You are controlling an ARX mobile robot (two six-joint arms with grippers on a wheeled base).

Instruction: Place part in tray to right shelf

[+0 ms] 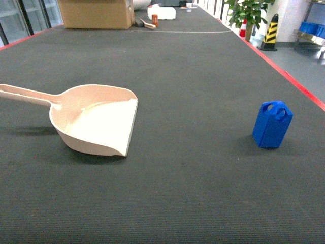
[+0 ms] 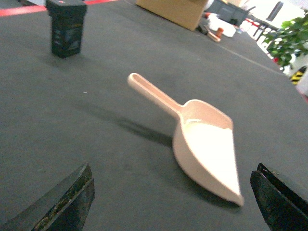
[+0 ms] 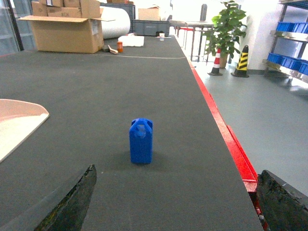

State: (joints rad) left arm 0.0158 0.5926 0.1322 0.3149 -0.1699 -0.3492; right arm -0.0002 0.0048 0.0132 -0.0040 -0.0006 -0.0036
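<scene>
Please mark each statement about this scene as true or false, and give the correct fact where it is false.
1. The blue part stands upright on the dark table. True.
2. The right gripper is closed on the part. False: its fingers are spread wide, and the part stands free on the mat ahead of them.
3. The beige scoop lies to the left of the part in the head view. True.
4. The scoop holds the blue part. False: the scoop shows nothing inside, and the part stands apart from it.
5. The left gripper is open, and the scoop lies ahead of it. True.
6. The cardboard box is next to the part. False: it sits at the far end of the table.
</scene>
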